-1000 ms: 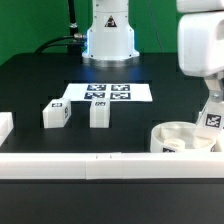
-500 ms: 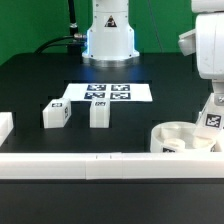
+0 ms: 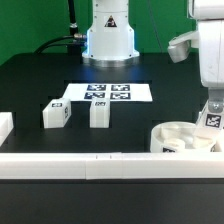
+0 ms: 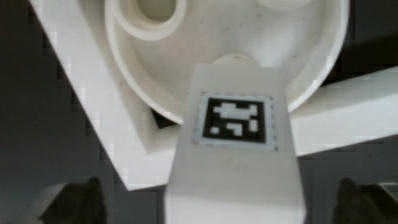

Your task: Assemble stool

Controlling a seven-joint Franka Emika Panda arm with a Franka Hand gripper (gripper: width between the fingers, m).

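1. Here, the pincer (image 4: pixel 228 205) stands wide. Its dark fingertips (image 4: pixel 80 200) sit on either side of a white leg block (image 4: pixel 231 160). A dark gap shows between each tip and the block, so neither tip touches it.
2. The leg block carries a black-and-white square tag (image 4: pixel 231 120) on the face turned to the wrist camera. It runs from between the fingertips out to the round white seat (image 4: pixel 285 50).
3. The block's far end overlaps the seat's rim. Whether it sits in a socket cannot be told from either view.
4. In the exterior view the same block rises directly under the pincer, tilted slightly. It stands at the side of the seat towards the exterior view's right.
5. The seat rests on the dark surface (image 3: pixel 40 85), just beneath and beside the pincer.
6. A spare leg (image 3: pixel 55 113) and a second spare leg (image 3: pixel 99 112) stand on the surface well apart from the pincer, off to the exterior view's left. They are near each other but not touching.
7. The marker board (image 3: pixel 75 93) lies flat just beyond those two legs, also well away from the pincer.
8. A long white rail (image 3: pixel 100 163) runs along the surface's front edge, passing in front of the seat and the pincer.
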